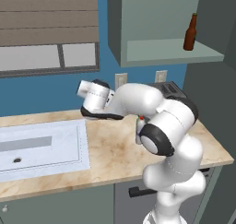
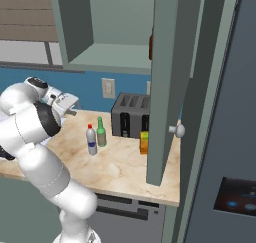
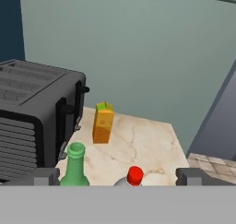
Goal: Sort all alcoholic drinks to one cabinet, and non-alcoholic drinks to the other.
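The jaws stand spread wide with nothing between them. In the hand view the green bottle (image 3: pixel 74 168) and the white bottle (image 3: pixel 132 177) rise between the two finger tips (image 3: pixel 46 176), cut off below neck and red cap. The orange carton (image 3: pixel 102 122) stands farther ahead on the tabletop (image 3: pixel 147 144), just beside the toaster (image 3: pixel 32 121). The white bottle's blue label is too small to read. The brown bottle (image 1: pixel 190 32) stands on the upper cabinet shelf (image 1: pixel 161 50), well above the jaws; its label cannot be made out.
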